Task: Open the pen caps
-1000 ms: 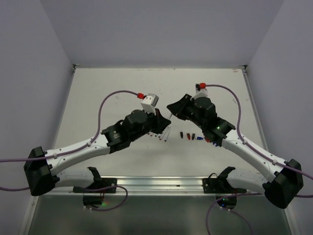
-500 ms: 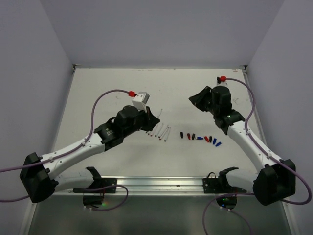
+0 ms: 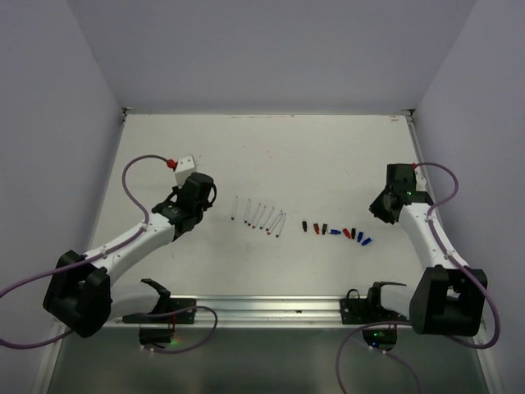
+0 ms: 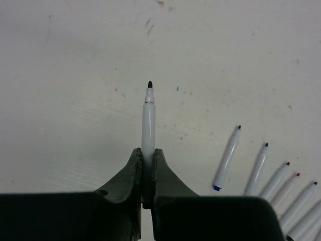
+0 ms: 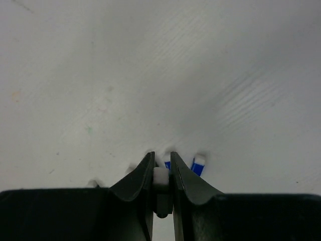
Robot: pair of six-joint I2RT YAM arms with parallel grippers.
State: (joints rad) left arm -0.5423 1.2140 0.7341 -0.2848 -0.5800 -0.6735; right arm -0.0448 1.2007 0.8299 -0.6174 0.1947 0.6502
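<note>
From above, we see a row of pens lying on the desk between the two arms. Each pen has its long axis running roughly from the near side to the far side, a little slanted. Just to the right of them is a loose line of caps, black, red and blue, apart from the pens. The left fingers are near the left end of the row, and the right fingers are near the blue end of the caps. So the left arm is nearer to the pens and the right arm is nearer to the caps. At this size we cannot tell here how the fingers stand.

In the left wrist view, the left fingers are closed on a pen. It has no cap. Its black tip is bare and points straight forward, in line with the fingers. The other pens lie on the desk to the lower right.

In the right wrist view, the right fingers are closed on a small white piece. We judge it is a cap, but its colour is hidden. The blue caps lie on the desk close beside the fingertips.

We think the task is nearly finished. To lay the held pen in the row, the left arm would need to move to its right, keeping the barrel parallel to the others.
</note>
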